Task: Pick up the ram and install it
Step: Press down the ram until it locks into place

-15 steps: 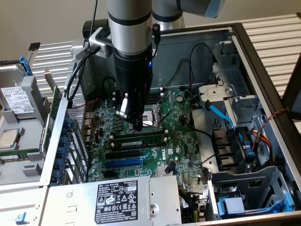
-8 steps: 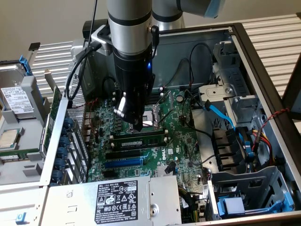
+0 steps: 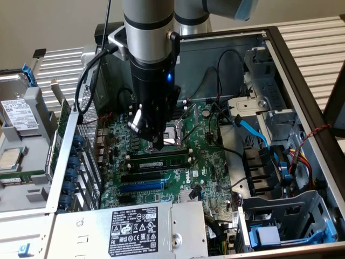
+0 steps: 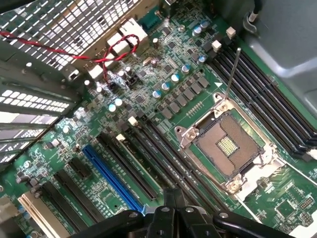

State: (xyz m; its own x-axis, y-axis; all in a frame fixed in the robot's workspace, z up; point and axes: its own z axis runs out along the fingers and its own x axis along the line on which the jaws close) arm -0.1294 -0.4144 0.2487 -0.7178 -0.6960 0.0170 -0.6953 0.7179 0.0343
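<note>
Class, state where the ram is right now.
In the exterior view the ram lies in a black slot on the motherboard, directly under the shut gripper, between the CPU socket and the blue slot.

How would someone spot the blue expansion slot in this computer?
Inside the open computer case, find the green motherboard. Between its square processor socket and the labelled power supply run long parallel slots. The blue expansion slot is the only bright blue one; its neighbours are black.
</note>
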